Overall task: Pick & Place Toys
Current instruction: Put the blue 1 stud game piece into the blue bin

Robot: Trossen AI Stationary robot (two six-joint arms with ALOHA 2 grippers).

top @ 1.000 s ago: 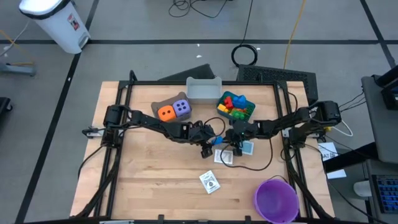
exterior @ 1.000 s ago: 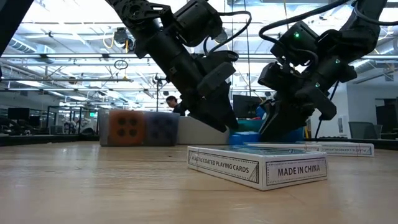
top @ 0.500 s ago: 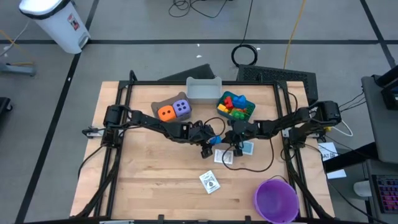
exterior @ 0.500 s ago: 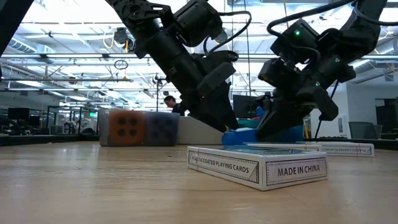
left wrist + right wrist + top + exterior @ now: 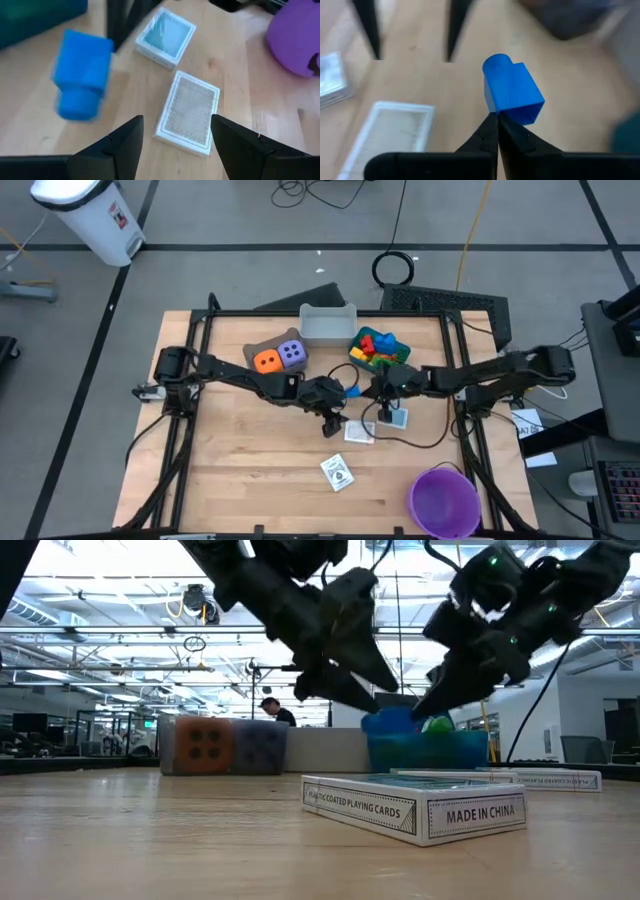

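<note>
A blue brick (image 5: 512, 95) hangs above the table's middle with my right gripper (image 5: 497, 119) shut on it; it also shows in the low view (image 5: 390, 721) and the left wrist view (image 5: 80, 75). My left gripper (image 5: 175, 122) stands open just left of it, above a white card pack (image 5: 189, 111) that lies flat on the wood. Two more packs (image 5: 397, 418) (image 5: 337, 472) lie nearby. The orange die (image 5: 266, 362) and the purple die (image 5: 292, 354) sit in the brown bin. Several coloured bricks fill the blue bin (image 5: 380, 350). My right gripper pinches the blue brick's edge (image 5: 506, 113) nearest to it, between its two fingertips. The fingers slant down from the table's right side. The brick sticks out beyond the fingertips with its stud (image 5: 496, 62) pointing away, lifted clear of the table.
A grey bin (image 5: 328, 323) stands at the far edge between the brown and blue bins. A purple bowl (image 5: 443, 502) sits at the near right corner. The near left part of the table is bare wood (image 5: 240, 470).
My right gripper has risen with the blue brick, which was on the table beside the blue bin and now hangs clear above it. My left gripper has risen too and stays open.
</note>
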